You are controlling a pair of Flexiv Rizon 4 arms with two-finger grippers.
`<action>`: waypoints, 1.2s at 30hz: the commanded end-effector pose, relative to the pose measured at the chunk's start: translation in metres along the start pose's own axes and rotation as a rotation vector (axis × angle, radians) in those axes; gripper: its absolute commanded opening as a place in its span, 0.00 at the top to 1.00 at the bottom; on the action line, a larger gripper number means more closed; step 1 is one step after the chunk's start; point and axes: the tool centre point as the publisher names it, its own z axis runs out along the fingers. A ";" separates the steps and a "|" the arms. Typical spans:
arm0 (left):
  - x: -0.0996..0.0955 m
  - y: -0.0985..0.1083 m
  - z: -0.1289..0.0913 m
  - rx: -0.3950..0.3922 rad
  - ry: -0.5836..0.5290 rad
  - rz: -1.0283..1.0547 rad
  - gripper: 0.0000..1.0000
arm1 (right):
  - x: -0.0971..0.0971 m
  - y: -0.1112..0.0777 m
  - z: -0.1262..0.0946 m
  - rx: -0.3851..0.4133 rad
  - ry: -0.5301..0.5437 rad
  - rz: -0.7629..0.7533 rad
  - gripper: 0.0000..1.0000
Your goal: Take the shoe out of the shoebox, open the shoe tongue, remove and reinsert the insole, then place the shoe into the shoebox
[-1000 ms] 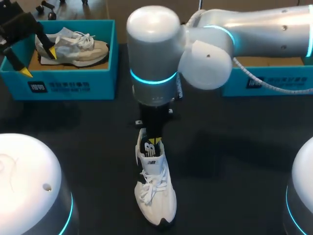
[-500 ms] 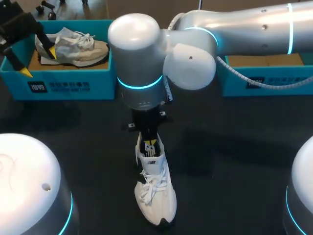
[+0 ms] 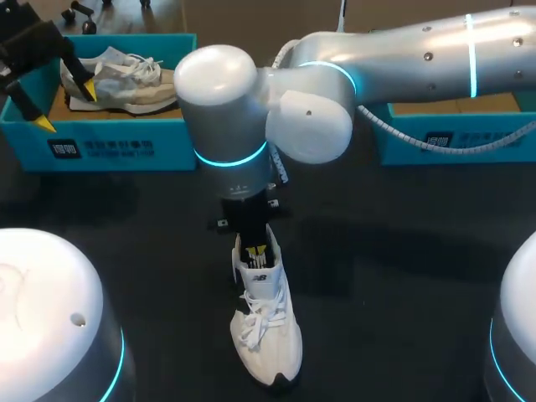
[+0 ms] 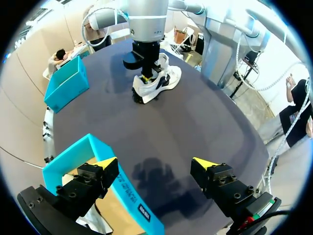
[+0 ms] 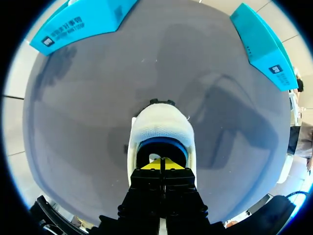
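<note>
A white shoe [image 3: 266,327] stands upright on the dark table, toe toward the near edge. My right gripper [image 3: 257,252] comes down from above into the shoe's heel opening, its yellow tips pressed together and shut. The right wrist view shows those tips [image 5: 163,164] just inside the white collar [image 5: 161,127], over the black insole [image 5: 161,145]; whether they pinch anything is hidden. My left gripper [image 3: 65,108] hangs open over the front left corner of the left blue shoebox [image 3: 109,146], holding nothing. In the left wrist view the open gripper [image 4: 155,162] sits far from the white shoe [image 4: 159,83].
The left shoebox holds a grey and beige sneaker [image 3: 126,79]. A second blue shoebox [image 3: 452,138] stands at the back right, partly behind my right arm. Both boxes [image 5: 83,19] [image 5: 261,44] lie ahead of the right gripper. Dark table surrounds the shoe.
My right arm's upper joints have swung to the left while its gripper stayed in the shoe's opening. The shoe and the left arm have not moved.
</note>
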 end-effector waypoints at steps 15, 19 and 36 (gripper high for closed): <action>0.000 0.000 0.000 -0.002 0.001 0.000 0.00 | -0.016 -0.011 -0.003 0.007 -0.114 0.025 1.00; 0.000 0.000 0.000 -0.002 0.001 0.000 0.00 | -0.019 -0.009 0.002 0.017 -0.143 0.017 1.00; 0.000 0.000 0.000 -0.002 0.001 0.000 0.00 | -0.015 0.000 0.044 0.097 -0.145 0.000 1.00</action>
